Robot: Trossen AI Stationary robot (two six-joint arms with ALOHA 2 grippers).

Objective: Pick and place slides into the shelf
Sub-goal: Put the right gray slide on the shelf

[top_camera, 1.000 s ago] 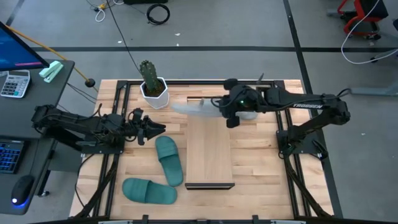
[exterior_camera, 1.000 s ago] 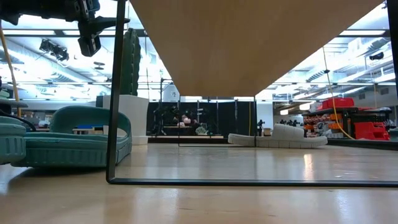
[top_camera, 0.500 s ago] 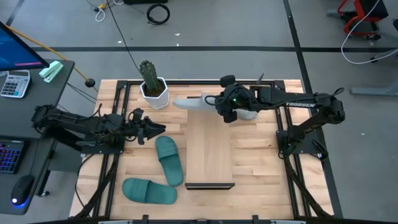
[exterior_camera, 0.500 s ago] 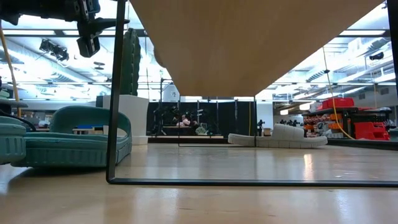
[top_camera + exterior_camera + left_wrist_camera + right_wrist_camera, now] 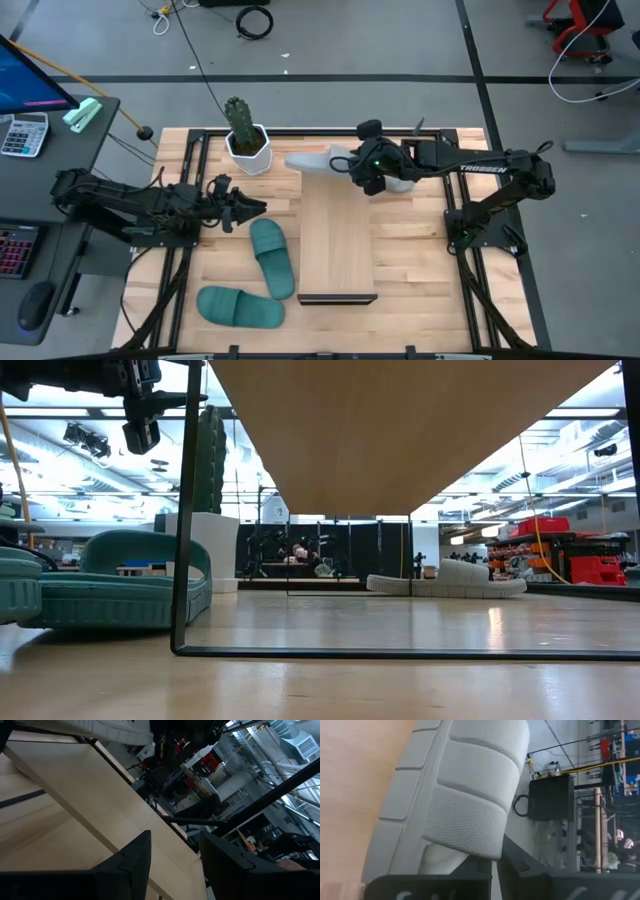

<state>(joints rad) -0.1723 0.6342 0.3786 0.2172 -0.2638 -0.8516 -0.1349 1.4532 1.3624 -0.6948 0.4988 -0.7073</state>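
High view: right claw (image 5: 352, 166), shut on a light grey soft slide sandal (image 5: 318, 162), now holds it over the far end of the low rack shelf with light wooden plank top (image 5: 337, 240). A second ago the sandal sat further toward the cactus side; it has shifted a bit toward the shelf and looks tidier in line with the plank's end. Second light grey slide (image 5: 398, 183) is mostly hidden under the right arm, on the slatted wooden bench (image 5: 420, 260). Two teal green slides, one (image 5: 271, 257) just beside the shelf, one (image 5: 240, 306) nearer the front edge, unmoved. Left claw (image 5: 254, 208) waits open, near the teal pair, same spot as before. Green cactus in a white pot (image 5: 245, 140) at the far bench edge.

Low view: shelf underside fills the top; space under it has no slide in it yet. Grey slide (image 5: 448, 580) lies on the bench behind, teal slide (image 5: 110, 585) beside the shelf's dark leg.

Left wrist view: its own fingers (image 5: 131, 865) stand apart, holding nothing.

Right wrist view: grey slide strap (image 5: 470, 795) pinched between the fingers.

Judgement: carry phase, placement not yet done; three slides left on the bench.
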